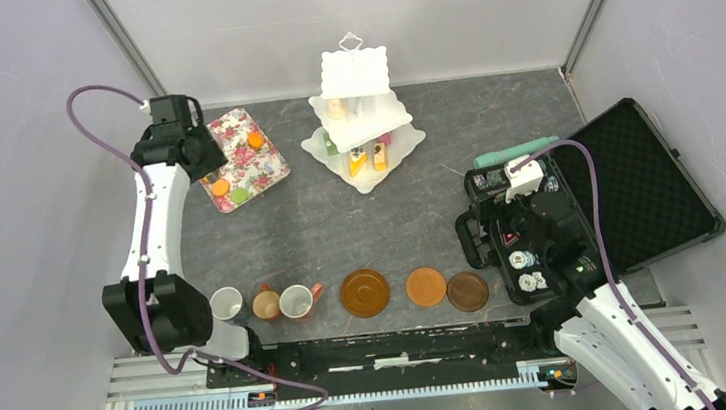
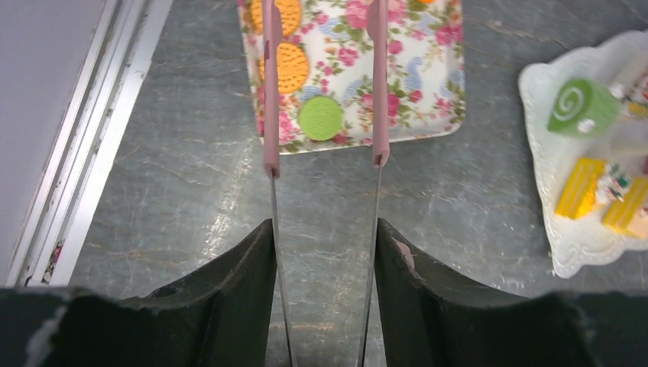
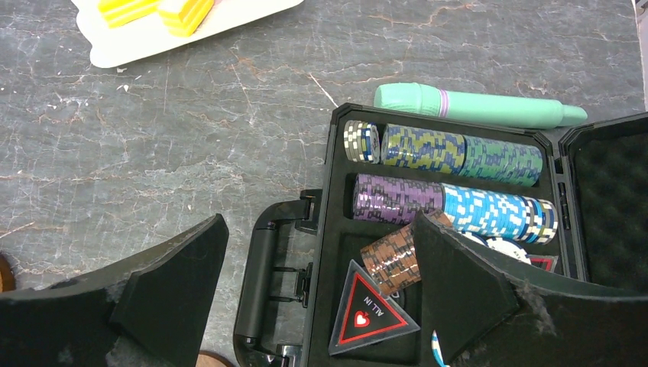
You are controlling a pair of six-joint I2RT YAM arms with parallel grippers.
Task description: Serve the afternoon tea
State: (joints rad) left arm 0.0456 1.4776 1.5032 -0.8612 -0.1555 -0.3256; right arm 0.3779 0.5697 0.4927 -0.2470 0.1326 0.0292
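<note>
The left gripper [image 2: 324, 229] is clamped on tongs [image 2: 271, 115], arms open astride a green cake [image 2: 321, 118]. Squeezing should be centred, gentle.

"ALL IN" is read in white capitals on a black, red-edged triangular plaque [image 3: 372, 310] lying in the open black case [image 3: 330, 191]. A red heart sign is printed beneath the words. No other lettering can be made out.
</note>
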